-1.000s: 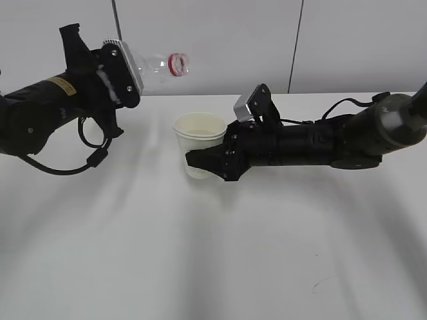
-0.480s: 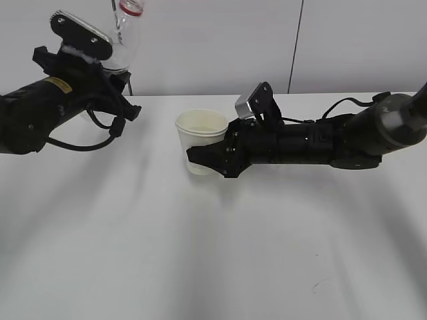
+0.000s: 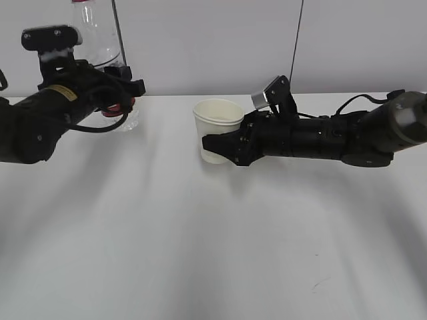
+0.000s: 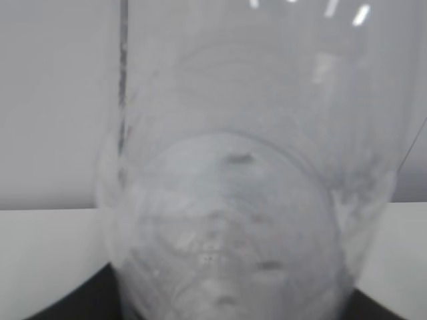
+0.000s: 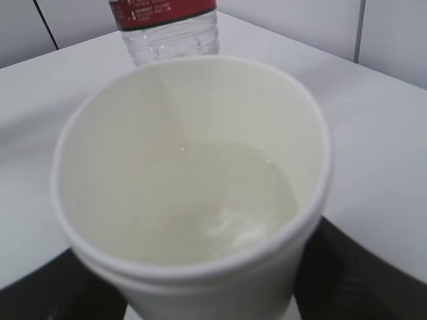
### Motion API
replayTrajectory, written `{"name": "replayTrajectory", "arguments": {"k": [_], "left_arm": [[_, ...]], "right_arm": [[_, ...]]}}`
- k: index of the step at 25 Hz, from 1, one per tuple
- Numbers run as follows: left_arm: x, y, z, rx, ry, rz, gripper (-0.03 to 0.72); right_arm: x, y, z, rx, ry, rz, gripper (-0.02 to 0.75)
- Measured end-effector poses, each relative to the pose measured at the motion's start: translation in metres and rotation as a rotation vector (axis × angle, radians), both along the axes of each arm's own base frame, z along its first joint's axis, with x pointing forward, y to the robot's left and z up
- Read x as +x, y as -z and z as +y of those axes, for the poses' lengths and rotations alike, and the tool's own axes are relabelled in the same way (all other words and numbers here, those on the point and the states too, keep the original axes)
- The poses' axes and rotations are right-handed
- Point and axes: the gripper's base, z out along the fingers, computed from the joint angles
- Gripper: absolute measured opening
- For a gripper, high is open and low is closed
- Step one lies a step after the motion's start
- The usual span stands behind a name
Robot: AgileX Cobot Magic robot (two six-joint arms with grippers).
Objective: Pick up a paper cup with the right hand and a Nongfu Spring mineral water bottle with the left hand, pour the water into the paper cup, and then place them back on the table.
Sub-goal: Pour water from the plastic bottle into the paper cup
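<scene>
The Nongfu Spring mineral water bottle stands upright at far left, neck up, long axis vertical, clamped in the left hand over the table. Well apart to its right, the right hand grips the upright paper cup, mouth up, with water inside.

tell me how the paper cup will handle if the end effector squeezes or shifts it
The paper cup looks thin-walled, so a hard squeeze would probably dent it. The water inside likely steadies it but could slop over if jerked. Its narrow base may tip when pushed high.
</scene>
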Motion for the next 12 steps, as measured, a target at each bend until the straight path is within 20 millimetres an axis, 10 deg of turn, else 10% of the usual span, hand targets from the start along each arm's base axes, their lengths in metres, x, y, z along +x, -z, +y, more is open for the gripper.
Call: {"name": "replayTrajectory", "arguments": {"k": [12], "left_arm": [[0.004,0.029,-0.006,0.034,0.052,-0.015,0.295]], "right_arm": [[0.012,-0.004,-0.022,0.067,0.129,0.011,0.481]]}}
